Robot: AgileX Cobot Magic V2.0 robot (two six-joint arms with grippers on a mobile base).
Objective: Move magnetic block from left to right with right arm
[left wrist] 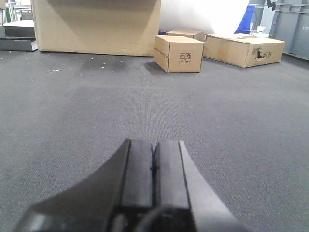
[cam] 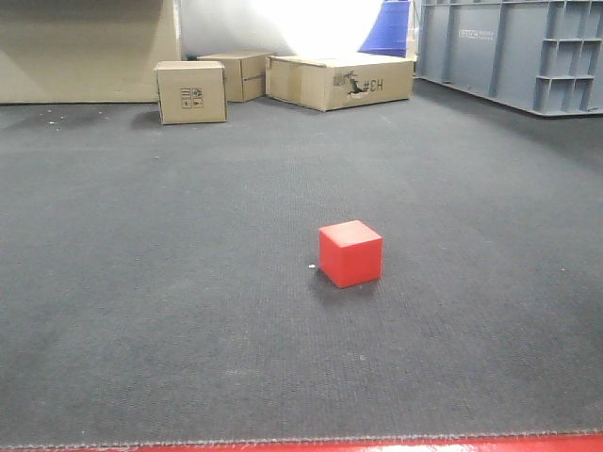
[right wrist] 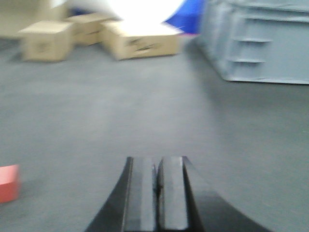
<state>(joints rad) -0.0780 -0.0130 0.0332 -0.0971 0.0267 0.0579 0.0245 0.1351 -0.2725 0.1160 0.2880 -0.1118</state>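
Note:
The magnetic block (cam: 350,252), a small red cube, rests on the dark grey carpet (cam: 170,282) a little right of centre in the front view. No arm shows in that view. The right wrist view catches the magnetic block (right wrist: 8,182) at its left edge, well left of my right gripper (right wrist: 157,162), whose fingers are pressed together with nothing between them. In the left wrist view my left gripper (left wrist: 154,144) is also shut and empty, well above bare carpet; the cube is out of that view.
Three brown cardboard boxes (cam: 191,91) (cam: 237,73) (cam: 339,80) stand at the far edge of the carpet. A large grey plastic crate (cam: 513,52) fills the back right, with a blue object (cam: 388,28) beside it. A red strip (cam: 424,443) marks the near edge.

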